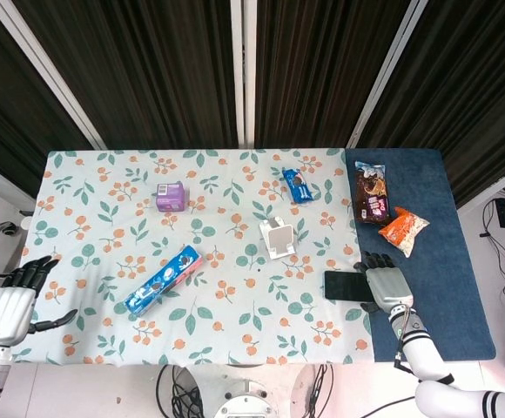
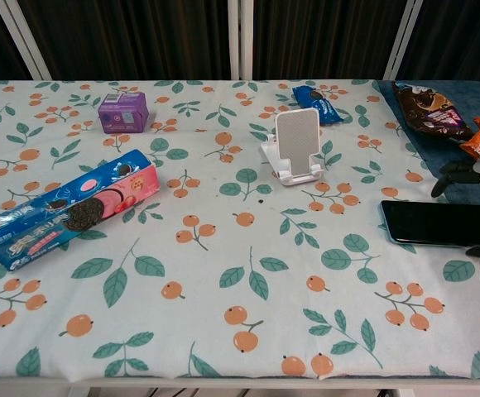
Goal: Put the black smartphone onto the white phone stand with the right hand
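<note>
The black smartphone (image 1: 346, 286) (image 2: 439, 223) lies flat on the table near its right side, where the floral cloth meets the blue mat. My right hand (image 1: 384, 284) (image 2: 474, 186) hovers over the phone's right end, fingers spread and curved, holding nothing. The white phone stand (image 1: 277, 238) (image 2: 296, 145) stands upright near the table's middle, up and left of the phone, with nothing on it. My left hand (image 1: 10, 304) hangs open off the table's left edge.
A blue and pink cookie pack (image 1: 163, 279) (image 2: 66, 207) lies front left. A purple box (image 1: 170, 196) (image 2: 123, 112) sits at the back. A blue snack packet (image 1: 297, 185) is behind the stand. Brown (image 1: 373, 196) and orange (image 1: 403, 231) packets lie on the blue mat (image 1: 444, 261).
</note>
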`<action>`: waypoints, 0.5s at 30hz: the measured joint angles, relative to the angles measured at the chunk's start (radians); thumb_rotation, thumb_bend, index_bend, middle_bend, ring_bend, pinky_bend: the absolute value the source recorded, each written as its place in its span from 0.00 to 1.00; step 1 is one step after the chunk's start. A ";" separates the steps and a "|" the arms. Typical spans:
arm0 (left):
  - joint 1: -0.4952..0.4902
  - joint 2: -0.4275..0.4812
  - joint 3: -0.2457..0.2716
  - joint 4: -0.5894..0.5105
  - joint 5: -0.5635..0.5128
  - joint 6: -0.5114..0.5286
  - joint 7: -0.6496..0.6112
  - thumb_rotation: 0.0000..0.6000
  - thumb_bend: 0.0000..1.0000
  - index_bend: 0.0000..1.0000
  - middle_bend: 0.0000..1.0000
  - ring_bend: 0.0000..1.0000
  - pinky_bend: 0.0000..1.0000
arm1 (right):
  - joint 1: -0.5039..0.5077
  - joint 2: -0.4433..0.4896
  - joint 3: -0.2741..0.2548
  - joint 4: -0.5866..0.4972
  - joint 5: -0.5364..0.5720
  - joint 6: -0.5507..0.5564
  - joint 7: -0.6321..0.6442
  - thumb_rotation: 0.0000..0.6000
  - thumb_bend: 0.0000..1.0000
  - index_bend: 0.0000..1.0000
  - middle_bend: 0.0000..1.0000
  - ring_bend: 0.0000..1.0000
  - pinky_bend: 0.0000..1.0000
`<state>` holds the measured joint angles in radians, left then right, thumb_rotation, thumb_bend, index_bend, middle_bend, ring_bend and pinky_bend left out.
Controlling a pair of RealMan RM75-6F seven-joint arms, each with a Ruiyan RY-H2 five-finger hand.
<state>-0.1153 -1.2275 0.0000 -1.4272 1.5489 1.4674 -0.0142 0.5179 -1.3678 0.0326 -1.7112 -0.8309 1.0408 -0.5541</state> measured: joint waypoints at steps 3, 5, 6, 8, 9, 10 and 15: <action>0.001 0.000 0.002 0.001 0.001 -0.001 -0.002 0.49 0.10 0.12 0.12 0.12 0.21 | 0.002 -0.002 -0.002 0.002 0.004 -0.001 0.000 1.00 0.16 0.22 0.00 0.00 0.00; 0.001 0.000 0.004 0.002 0.007 0.001 -0.004 0.50 0.10 0.12 0.12 0.12 0.21 | 0.004 -0.003 -0.004 0.004 0.005 -0.001 -0.003 1.00 0.17 0.22 0.00 0.00 0.00; 0.001 0.001 0.004 0.002 0.009 0.003 -0.005 0.50 0.10 0.12 0.12 0.12 0.21 | 0.005 -0.004 -0.005 0.005 0.006 -0.002 -0.004 1.00 0.17 0.22 0.00 0.00 0.00; 0.000 0.001 0.005 0.002 0.012 0.003 -0.006 0.51 0.10 0.12 0.12 0.12 0.21 | 0.007 -0.006 -0.006 0.006 0.010 -0.003 -0.005 1.00 0.17 0.22 0.00 0.00 0.00; 0.000 0.000 0.005 0.002 0.012 0.003 -0.006 0.51 0.10 0.12 0.12 0.12 0.21 | 0.008 -0.007 -0.006 0.007 0.013 -0.004 -0.006 1.00 0.18 0.23 0.00 0.00 0.00; -0.001 0.000 0.005 0.002 0.012 0.002 -0.006 0.51 0.10 0.12 0.12 0.12 0.21 | 0.009 -0.008 -0.006 0.008 0.014 -0.004 -0.006 1.00 0.18 0.24 0.00 0.00 0.00; -0.002 -0.001 0.005 0.003 0.007 -0.005 -0.005 0.50 0.10 0.12 0.12 0.12 0.21 | 0.009 -0.009 -0.004 0.008 0.013 -0.002 0.007 1.00 0.18 0.33 0.00 0.00 0.00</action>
<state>-0.1169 -1.2286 0.0047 -1.4245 1.5557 1.4627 -0.0193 0.5266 -1.3772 0.0284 -1.7032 -0.8179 1.0385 -0.5468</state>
